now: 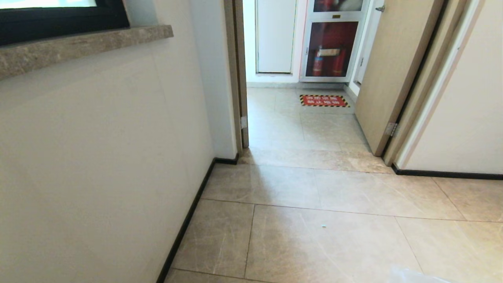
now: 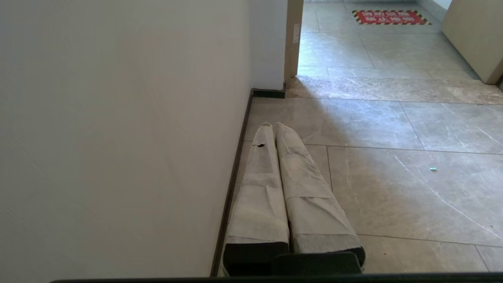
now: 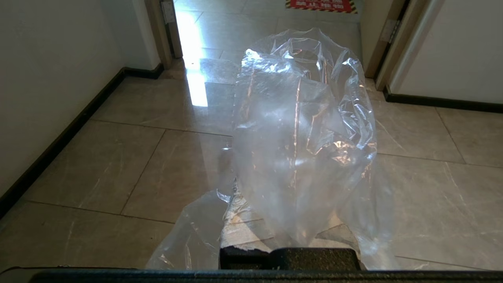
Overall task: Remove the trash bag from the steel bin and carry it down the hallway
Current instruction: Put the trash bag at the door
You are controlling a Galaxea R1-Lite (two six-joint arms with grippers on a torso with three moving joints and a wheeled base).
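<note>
Right claw (image 3: 271, 220) is clamped shut on the clear trash bag (image 3: 302, 137), which billows ahead of it over the hallway floor (image 1: 314, 236). Left claw (image 2: 273, 125) closed, empty, beside the wall (image 2: 118, 137). For the carry: hold the grip tight, drive steadily through the open doorway (image 1: 298, 118), keep the bag off the door (image 1: 393, 70).

Clear trash bag (image 3: 302, 129), grey-beige hallway (image 1: 314, 188) tiles
</note>
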